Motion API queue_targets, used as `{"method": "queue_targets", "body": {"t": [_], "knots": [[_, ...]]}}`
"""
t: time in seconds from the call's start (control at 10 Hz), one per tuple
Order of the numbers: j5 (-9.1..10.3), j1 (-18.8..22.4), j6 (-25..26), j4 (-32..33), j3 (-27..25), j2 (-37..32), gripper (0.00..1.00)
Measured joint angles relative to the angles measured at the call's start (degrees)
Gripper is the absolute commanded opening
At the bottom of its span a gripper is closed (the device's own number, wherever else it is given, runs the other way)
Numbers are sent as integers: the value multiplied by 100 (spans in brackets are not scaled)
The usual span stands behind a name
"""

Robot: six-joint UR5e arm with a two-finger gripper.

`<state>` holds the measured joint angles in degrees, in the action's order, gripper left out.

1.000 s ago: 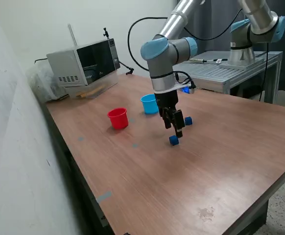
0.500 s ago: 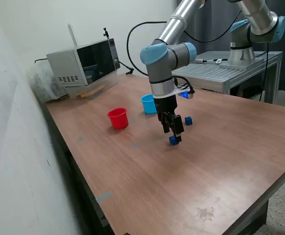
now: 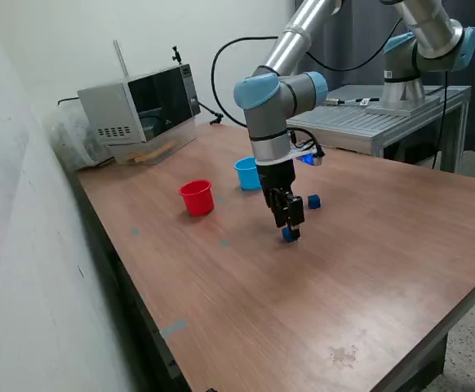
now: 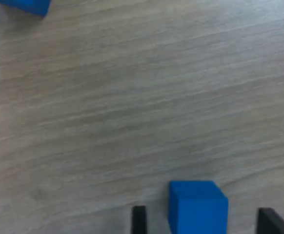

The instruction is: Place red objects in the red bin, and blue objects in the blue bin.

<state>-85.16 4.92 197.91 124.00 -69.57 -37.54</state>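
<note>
Down on the brown wooden tabletop (image 3: 368, 269), near its middle, a tiny dark blue cube (image 3: 290, 234) sits flat on the wood, and the black two-finger gripper (image 3: 291, 226) hangs right over it, pointing straight down from the grey and light blue arm (image 3: 272, 90). From the wrist camera the same cube (image 4: 197, 206) lies between the two dark fingertips (image 4: 139, 220), with bare wood showing on both sides of it. It sits closer to the narrow fingertip than to the broader one at the picture's corner, and neither pad touches it. The fingers are spread apart and grasp nothing.

A second small dark blue cube (image 3: 313, 201) rests on the table a short way off, on the exterior view's right of the gripper and farther back; in the wrist picture it shows only as a blue corner (image 4: 27, 6) at the edge. Behind the gripper stands the small light blue plastic cup (image 3: 247, 173), upright, partly hidden by the arm. On the exterior view's left of it, well apart from the cubes, stands the small bright red plastic cup (image 3: 197, 198), also upright. I cannot see into either cup from where I stand. At the far corner of the table sits a grey microwave oven (image 3: 139, 102).
</note>
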Motion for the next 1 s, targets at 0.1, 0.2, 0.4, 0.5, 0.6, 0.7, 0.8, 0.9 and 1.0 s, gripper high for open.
{"method": "queue_targets", "body": {"t": [0.1, 0.2, 0.4, 0.5, 0.6, 0.7, 0.8, 0.9, 1.0], "knots": [[-1, 0, -17, -6, 2, 0, 0], [-1, 0, -50, -15, 6, -1, 0], [-1, 0, -99, -29, 30, -27, 0], [-1, -1, -111, -38, 28, -109, 0], [-4, -11, -139, -57, 22, -263, 0], [-9, -36, -194, -122, 14, -471, 0], [-16, -62, -260, -255, -24, -711, 0], [-24, -153, -317, -409, -125, -991, 0], [-34, -332, -372, -592, -315, -1326, 0]]}}
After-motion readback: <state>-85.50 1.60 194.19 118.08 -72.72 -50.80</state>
